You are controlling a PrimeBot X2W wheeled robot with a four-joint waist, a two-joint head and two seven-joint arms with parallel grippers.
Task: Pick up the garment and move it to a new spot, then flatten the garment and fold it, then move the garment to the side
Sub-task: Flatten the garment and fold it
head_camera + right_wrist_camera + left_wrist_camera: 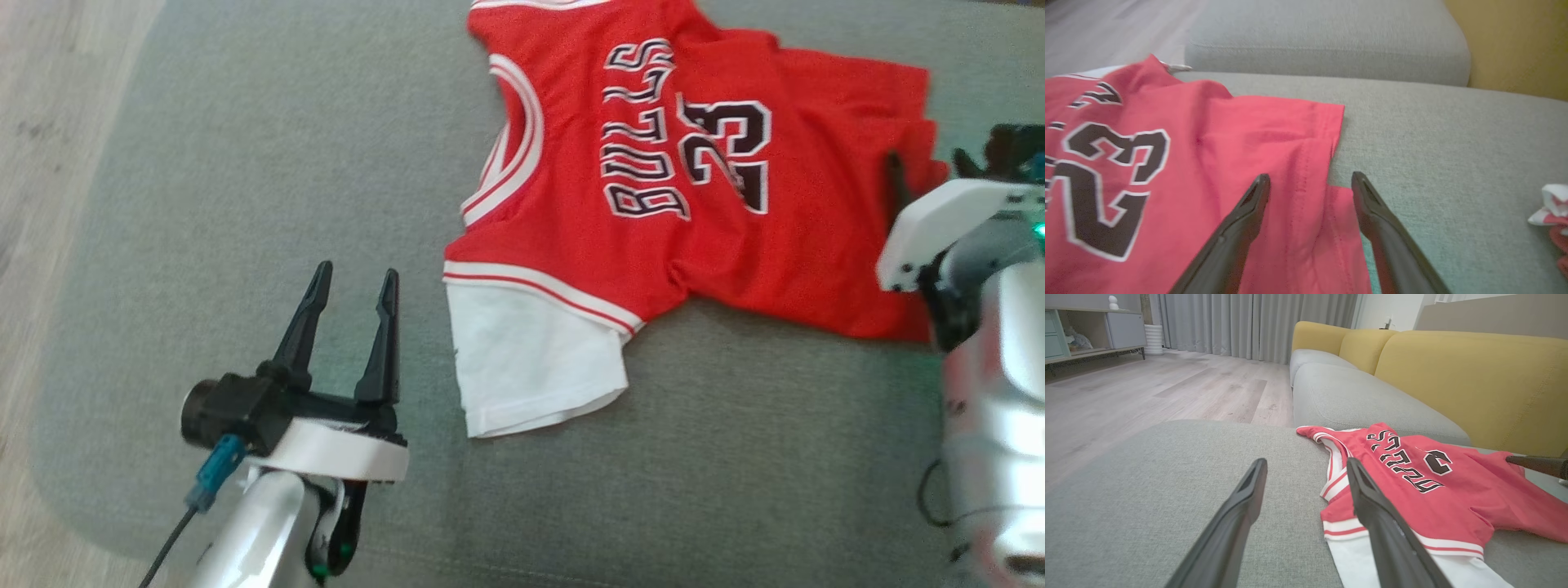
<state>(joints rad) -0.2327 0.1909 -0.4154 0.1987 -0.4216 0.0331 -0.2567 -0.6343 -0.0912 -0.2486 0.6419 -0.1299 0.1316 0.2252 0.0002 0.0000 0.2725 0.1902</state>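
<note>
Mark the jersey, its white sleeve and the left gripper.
jersey [727, 253], head view, red body beside the number.
white sleeve [531, 359], head view, its middle.
left gripper [357, 271], head view, midway between its fingertips.

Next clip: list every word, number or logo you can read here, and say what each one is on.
"BULLS": black letters edged in white on the red jersey, running sideways in the head view.
"23": beside that word on the jersey, in the same black and white style.
No other text can be read.
</note>
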